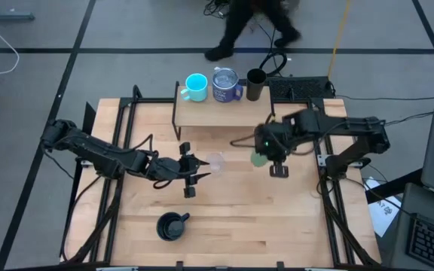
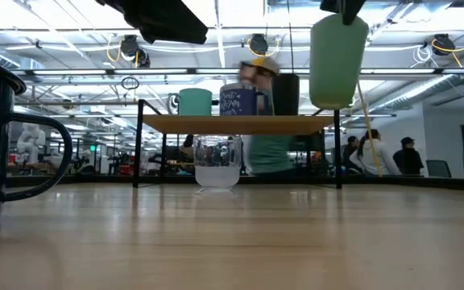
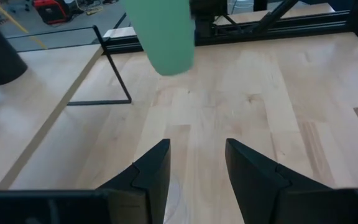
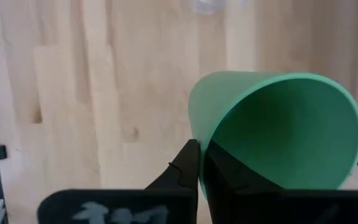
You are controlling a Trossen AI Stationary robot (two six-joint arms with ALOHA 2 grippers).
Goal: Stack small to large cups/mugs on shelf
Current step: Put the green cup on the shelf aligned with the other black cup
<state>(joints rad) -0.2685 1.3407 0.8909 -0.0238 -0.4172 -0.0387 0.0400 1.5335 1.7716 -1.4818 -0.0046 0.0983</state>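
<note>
One blue-purple mug on shelf: white lettering, unreadable.

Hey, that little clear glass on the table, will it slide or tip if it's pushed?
The clear glass looks short and wide-based, so it probably slides rather than tips. It seems thin-walled, so likely light and fragile. The smooth wooden tabletop should offer little grip.

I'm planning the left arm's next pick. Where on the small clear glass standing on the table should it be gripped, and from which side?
Grip the small clear glass across its side wall, coming in level from the left hand, which waits part open well above it. It stands upright and has no handle, so its round walls suit a two-sided pinch, probably near mid-height. The right hand is shut on the rim of the green plastic cup, held aloft.
</note>
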